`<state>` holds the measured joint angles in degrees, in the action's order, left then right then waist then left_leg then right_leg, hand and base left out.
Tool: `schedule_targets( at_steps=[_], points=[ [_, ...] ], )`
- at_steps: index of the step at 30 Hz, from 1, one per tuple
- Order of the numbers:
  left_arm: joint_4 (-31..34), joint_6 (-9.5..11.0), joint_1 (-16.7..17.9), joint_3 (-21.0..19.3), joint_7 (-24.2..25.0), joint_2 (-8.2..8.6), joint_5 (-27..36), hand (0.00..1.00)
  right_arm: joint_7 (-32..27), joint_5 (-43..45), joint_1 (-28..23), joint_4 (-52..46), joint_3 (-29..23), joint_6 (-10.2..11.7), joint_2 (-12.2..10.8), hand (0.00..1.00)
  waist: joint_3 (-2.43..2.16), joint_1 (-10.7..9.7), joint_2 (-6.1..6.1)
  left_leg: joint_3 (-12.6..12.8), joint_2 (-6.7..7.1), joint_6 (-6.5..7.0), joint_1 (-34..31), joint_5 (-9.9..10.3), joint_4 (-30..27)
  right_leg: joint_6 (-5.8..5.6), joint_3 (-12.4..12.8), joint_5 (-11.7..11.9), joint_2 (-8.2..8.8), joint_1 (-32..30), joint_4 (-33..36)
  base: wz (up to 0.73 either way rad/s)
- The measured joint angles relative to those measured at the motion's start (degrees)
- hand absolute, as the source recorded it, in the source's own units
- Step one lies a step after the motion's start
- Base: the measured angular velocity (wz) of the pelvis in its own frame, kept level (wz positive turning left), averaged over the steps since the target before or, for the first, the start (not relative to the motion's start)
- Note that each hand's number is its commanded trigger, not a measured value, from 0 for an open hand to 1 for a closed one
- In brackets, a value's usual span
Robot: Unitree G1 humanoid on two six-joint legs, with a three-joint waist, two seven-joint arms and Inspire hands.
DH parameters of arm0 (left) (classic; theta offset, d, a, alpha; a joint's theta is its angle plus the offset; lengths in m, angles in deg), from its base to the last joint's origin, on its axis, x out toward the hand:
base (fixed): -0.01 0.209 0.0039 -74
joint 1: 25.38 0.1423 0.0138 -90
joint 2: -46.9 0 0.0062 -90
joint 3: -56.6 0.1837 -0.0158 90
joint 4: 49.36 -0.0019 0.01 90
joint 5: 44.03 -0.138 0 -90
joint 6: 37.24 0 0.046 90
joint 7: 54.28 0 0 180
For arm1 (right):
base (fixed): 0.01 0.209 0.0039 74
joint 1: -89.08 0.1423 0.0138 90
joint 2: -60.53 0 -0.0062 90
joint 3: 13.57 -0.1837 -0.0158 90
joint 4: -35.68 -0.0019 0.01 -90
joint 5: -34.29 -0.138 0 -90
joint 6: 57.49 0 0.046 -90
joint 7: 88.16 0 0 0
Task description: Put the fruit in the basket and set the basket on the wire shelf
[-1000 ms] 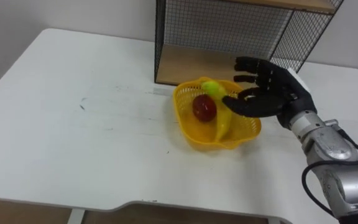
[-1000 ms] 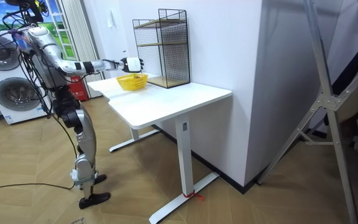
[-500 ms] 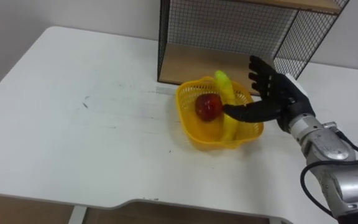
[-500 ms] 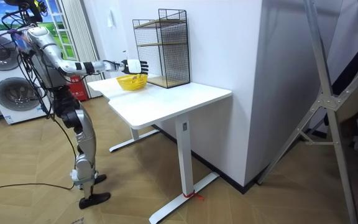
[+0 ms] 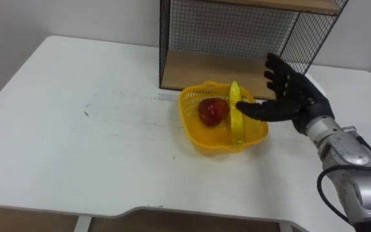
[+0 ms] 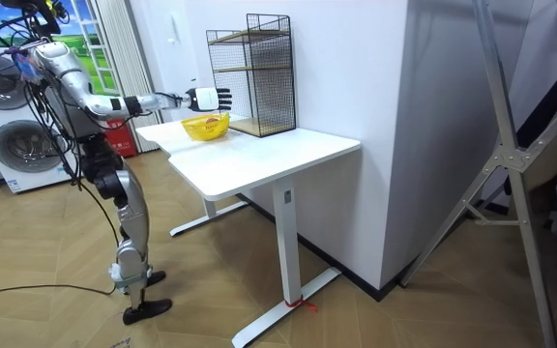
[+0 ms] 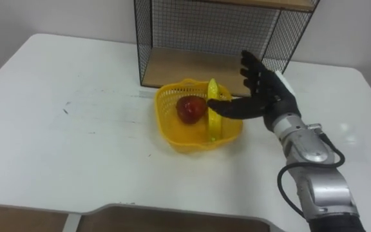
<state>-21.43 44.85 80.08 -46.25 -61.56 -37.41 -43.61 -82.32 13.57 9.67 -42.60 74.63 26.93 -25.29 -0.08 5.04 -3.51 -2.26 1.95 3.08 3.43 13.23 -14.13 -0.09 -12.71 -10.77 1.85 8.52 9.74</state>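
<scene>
Basket [image 5: 201,138] and fruit sit just beside our right hand [image 5: 292,98], which hovers at the basket's right rim. Its fingers [image 5: 277,69] are straight and spread, pointing up and away from us. The thumb [image 5: 259,113] stretches flat to the left over the rim. We see the hand wide open, with hold of nothing. The thumb's tip reaches the banana [image 5: 236,119], and we cannot tell whether the two touch.

The banana stands on edge across the right half of the yellow basket, running from its far rim to its near wall. A red apple [image 5: 212,111] lies just left of it, close against it.

The basket rests on the white table [image 5: 76,129], near the far edge and right of the middle. It sits just in front of the wire shelf [image 5: 237,29], which stands at that far edge. The shelf's lower wooden board [image 5: 198,67] is bare.

In the room view we stand at the table's end on that view's left, right arm stretched level over the basket, with washing machines [image 6: 17,145] behind us.
</scene>
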Motion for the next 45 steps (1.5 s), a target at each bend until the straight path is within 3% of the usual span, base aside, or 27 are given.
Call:
schedule_targets(
  at_steps=[5,7,9,12,13,17,22,26,28,35,39,42,45],
  points=[
    [2.13,1.14,0.78,-10.78,-0.28,-0.30,14.43,0.00,-5.30,-4.59,-3.86,-4.15,-6.35,0.04,0.21,0.00,-0.12,-0.05,0.58,-0.22,0.00,-0.01,0.28,-0.01,0.05,0.00,0.00,0.00,-0.09,0.34,-0.11,0.02],
    [2.90,1.98,0.59,-14.00,-2.88,-0.41,17.88,0.00,-6.93,-6.30,-6.10,-7.05,-7.98,0.04,0.29,0.00,-0.19,-0.12,0.74,-0.23,-0.01,-0.04,0.41,-0.04,0.30,0.00,0.05,0.00,-0.11,0.33,-0.18,0.00],
    [5.88,2.00,0.63,-16.45,-7.42,-0.33,21.55,0.00,-8.78,-7.48,-8.32,-9.17,-9.97,0.06,0.29,0.00,-0.34,-0.19,1.25,-0.30,0.01,-0.03,0.41,-0.04,0.31,0.00,0.00,0.00,-0.10,0.34,-0.15,0.00],
    [15.94,2.06,0.57,-20.80,-15.10,-0.48,26.06,0.00,-12.73,-8.51,-10.14,-9.57,-13.55,0.08,0.29,0.00,-0.42,-0.27,1.47,-1.27,0.19,-0.08,0.37,-0.15,0.43,0.00,-0.24,0.00,-0.06,0.48,-0.17,0.09],
    [20.20,2.98,0.47,-21.71,-17.99,-0.54,27.09,0.00,-14.00,-8.54,-10.93,-9.99,-15.03,0.08,0.29,0.00,-0.52,-0.03,1.75,-1.30,0.24,-0.05,0.40,-0.21,0.50,0.00,-0.12,0.00,-0.04,0.46,-0.16,0.00],
    [37.94,5.17,0.49,-25.70,-29.44,-0.79,26.88,0.00,-17.46,-8.19,-14.90,-11.40,-17.57,0.80,0.30,0.00,-0.48,0.60,2.51,-1.01,0.20,-0.04,0.85,-0.22,0.89,0.00,0.43,0.00,-0.09,0.45,-0.05,-0.06],
    [51.78,7.83,-0.89,-29.55,-38.67,-1.10,21.91,0.00,-19.49,-8.08,-19.84,-13.85,-19.92,1.05,0.27,0.00,-0.66,1.55,3.51,-0.19,0.18,-0.01,1.31,-0.22,1.37,0.00,1.38,0.00,-0.10,0.24,-0.04,-0.11],
    [59.13,10.20,-1.99,-31.62,-43.99,-3.23,16.06,0.00,-21.17,-8.25,-20.06,-13.91,-20.44,3.05,0.25,0.00,-0.49,1.48,4.03,-0.17,0.24,-0.02,0.78,-0.22,1.33,0.00,1.55,0.00,-0.21,-0.33,-0.04,-0.03],
    [62.45,10.53,-2.00,-32.09,-44.88,-3.97,15.46,0.00,-21.02,-8.36,-20.18,-14.45,-20.57,3.09,0.25,0.00,-0.49,1.48,4.05,-0.25,0.49,-0.02,0.71,-0.22,1.35,0.00,1.39,-0.01,-0.22,-0.39,-0.05,0.00],
    [73.18,10.95,-1.97,-31.35,-44.13,-4.10,8.79,0.00,-16.50,-8.62,-21.05,-18.32,-20.84,3.20,-0.49,0.00,-0.31,1.30,4.59,-0.03,0.59,0.02,0.25,-0.20,0.56,-0.02,1.39,0.01,-0.06,-0.64,-0.10,0.01],
    [76.36,11.01,-1.96,-27.03,-40.98,-4.13,9.05,0.00,-15.21,-8.96,-21.12,-18.30,-19.53,3.22,-0.89,0.00,-0.19,0.79,4.73,-0.26,0.63,0.03,0.24,-0.19,0.61,-0.03,0.81,0.01,0.00,-0.33,-0.10,0.07],
    [76.68,11.00,-2.10,-22.58,-37.73,-4.10,9.05,0.00,-13.73,-9.00,-21.29,-18.10,-17.23,3.24,-2.75,0.00,-0.08,-0.12,4.62,-0.35,0.58,0.01,0.20,-0.19,0.51,-0.03,0.50,0.01,-0.07,-0.24,-0.04,0.02],
    [76.75,11.09,-4.19,-16.32,-34.71,-4.09,9.18,0.00,-12.75,-10.70,-21.69,-17.48,-13.82,3.50,-3.37,0.00,0.17,-0.63,4.35,-0.87,0.70,0.01,0.13,-0.20,0.33,-0.03,0.33,0.01,0.00,-0.09,0.01,0.03]
  ],
)
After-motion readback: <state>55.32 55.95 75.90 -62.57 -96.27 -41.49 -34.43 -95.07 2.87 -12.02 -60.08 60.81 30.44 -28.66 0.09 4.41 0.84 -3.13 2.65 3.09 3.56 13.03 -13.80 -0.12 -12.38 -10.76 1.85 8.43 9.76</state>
